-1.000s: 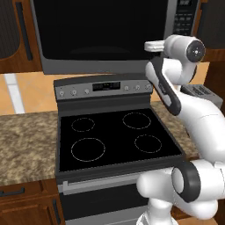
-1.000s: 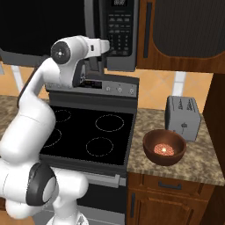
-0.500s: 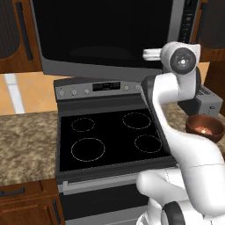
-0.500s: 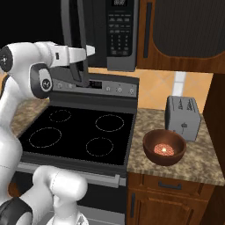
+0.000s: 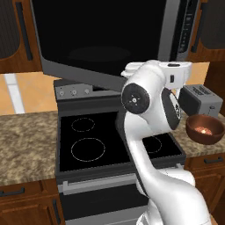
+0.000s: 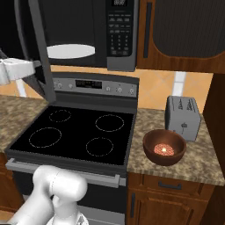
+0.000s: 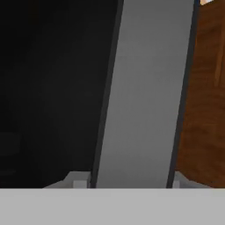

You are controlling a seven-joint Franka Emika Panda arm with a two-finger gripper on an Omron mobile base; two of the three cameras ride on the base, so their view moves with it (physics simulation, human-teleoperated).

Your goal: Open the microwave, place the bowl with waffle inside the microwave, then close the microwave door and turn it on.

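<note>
Now the microwave door has swung open.

— Top of the microwave cut off by the upper edge in both base views; right of it, cabinet cropped too
— Keypad labels too small to read
— Same for the stove panel display
— Right half of the stove hidden behind the white arm in the left base view; rear right ring fully covered
— Gripper: fingertips barely peeking at the bottom of the hand view, state of the jaws impossible to tell
— Grey frame of the microwave door running out of the picture at the top; dark glass beside it blurred, nothing to make out
— Waffle in the bowl with waffle too small for detail
</note>
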